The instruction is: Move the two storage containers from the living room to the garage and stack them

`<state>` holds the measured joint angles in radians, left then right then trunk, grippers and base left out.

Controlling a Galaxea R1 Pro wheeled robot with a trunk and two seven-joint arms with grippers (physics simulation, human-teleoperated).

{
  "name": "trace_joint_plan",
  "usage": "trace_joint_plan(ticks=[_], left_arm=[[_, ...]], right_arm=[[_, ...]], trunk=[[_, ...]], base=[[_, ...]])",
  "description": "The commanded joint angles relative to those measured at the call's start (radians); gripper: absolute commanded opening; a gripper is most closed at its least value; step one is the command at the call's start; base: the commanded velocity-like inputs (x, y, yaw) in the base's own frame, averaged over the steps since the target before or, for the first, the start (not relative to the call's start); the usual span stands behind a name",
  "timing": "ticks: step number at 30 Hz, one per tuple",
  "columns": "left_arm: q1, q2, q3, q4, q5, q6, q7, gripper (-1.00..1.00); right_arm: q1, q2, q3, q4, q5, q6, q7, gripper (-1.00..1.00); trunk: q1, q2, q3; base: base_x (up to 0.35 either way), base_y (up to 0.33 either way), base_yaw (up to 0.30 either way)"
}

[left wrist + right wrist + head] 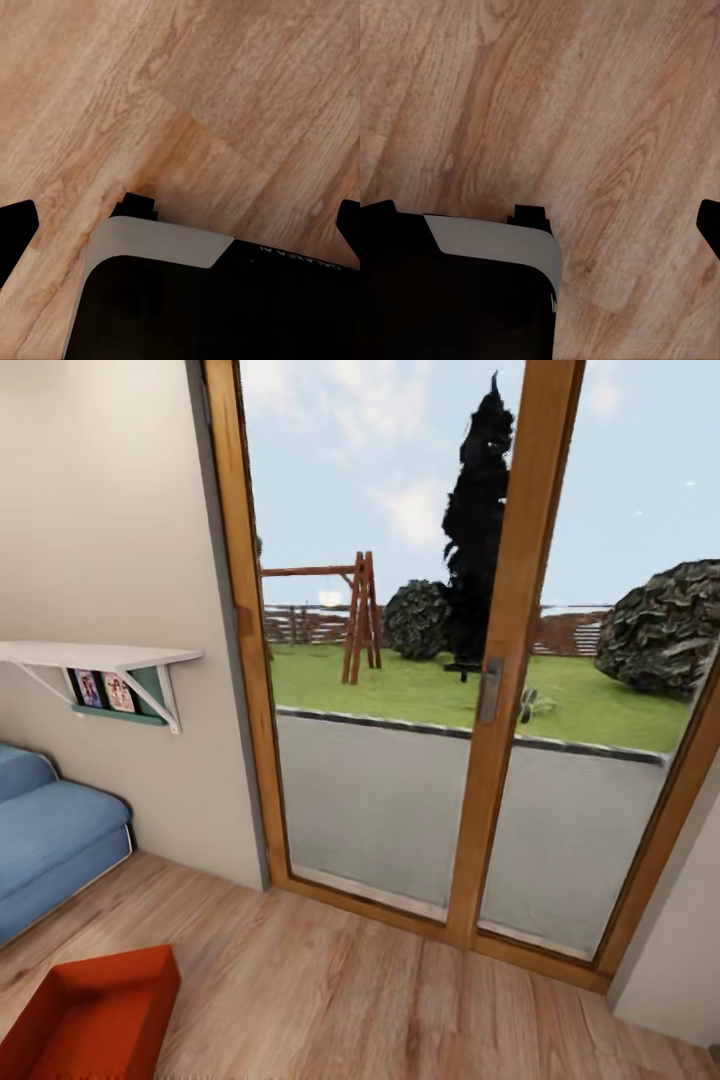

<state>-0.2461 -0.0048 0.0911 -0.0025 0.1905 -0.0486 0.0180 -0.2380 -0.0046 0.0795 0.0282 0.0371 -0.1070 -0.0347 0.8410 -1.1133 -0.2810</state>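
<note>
1. At the lower left corner of the head view, one orange-red storage container [95, 1015] is seen on the wood plank floor [380, 1000], its near end cut off by the frame.
2. In the wrist views, both grippers are shown spread wide with nothing held: left gripper [184, 225], right gripper [544, 221], above the robot's dark base [210, 307].
3. Beyond the container, a blue sofa [50, 840] is partly cut off.
4. Above it, a white wall shelf [100, 660] is mounted.
5. Farthest, a wood-framed glass door [500, 690] gives onto a blurred garden.
</note>
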Motion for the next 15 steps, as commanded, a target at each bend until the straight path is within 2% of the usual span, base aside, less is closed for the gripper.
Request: trace_joint_plan(ticks=[1,15], left_arm=[[-0.001,-0.001,0.008,0.001,0.000,-0.003,0.002,1.00],[-0.001,-0.001,0.009,0.001,0.000,-0.004,0.002,1.00]], right_arm=[[-0.001,0.000,0.008,0.003,0.004,-0.005,-0.004,1.00],[-0.001,0.000,0.008,0.003,0.004,-0.005,-0.004,1.00]], trunk=[[0.000,-0.001,-0.001],[0.000,-0.001,-0.001]], base=[[0.003,0.000,0.268],[0.000,0.000,0.268]])
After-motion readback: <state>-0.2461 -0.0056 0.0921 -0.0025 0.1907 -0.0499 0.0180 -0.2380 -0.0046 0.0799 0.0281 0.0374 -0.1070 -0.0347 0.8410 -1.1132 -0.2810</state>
